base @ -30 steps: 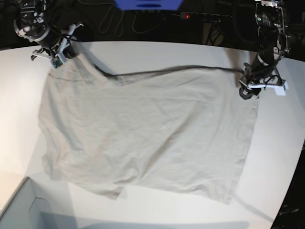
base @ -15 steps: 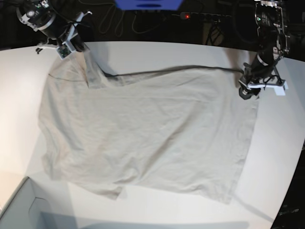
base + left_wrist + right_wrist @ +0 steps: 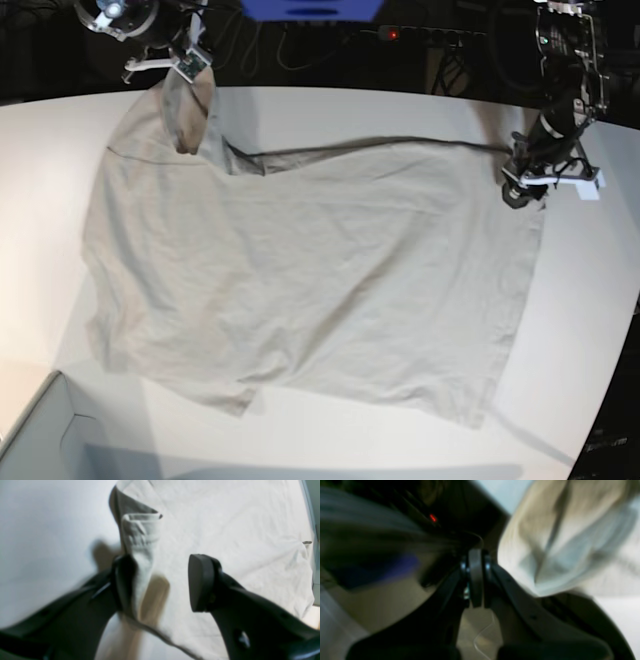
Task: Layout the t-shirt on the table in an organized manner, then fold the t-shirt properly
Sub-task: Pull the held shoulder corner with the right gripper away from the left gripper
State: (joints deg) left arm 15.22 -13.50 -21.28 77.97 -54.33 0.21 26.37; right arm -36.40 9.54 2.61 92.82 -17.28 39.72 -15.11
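The light grey-beige t-shirt (image 3: pixel 300 270) lies spread over the white table (image 3: pixel 580 330). Its back left corner is pulled into a fold at my right gripper (image 3: pixel 188 68), which is shut on the cloth at the table's back edge. The right wrist view is blurred; there the right gripper (image 3: pixel 476 577) shows pinched fingers with the t-shirt (image 3: pixel 557 542) bunched beside them. My left gripper (image 3: pixel 515 190) sits low at the shirt's back right corner. In the left wrist view the left gripper (image 3: pixel 162 580) is open, and a folded edge of the t-shirt (image 3: pixel 141 535) rests against its left finger (image 3: pixel 125 580).
A pale box corner (image 3: pixel 40 440) juts in at the front left. Behind the table are a blue object (image 3: pixel 310 8), dark cables and a power strip with a red light (image 3: pixel 393 35). The table's curved edge runs down the right side.
My right gripper has moved back and to the right, to the table's back edge, dragging the shirt's back left corner with it. The left arm has stayed still.
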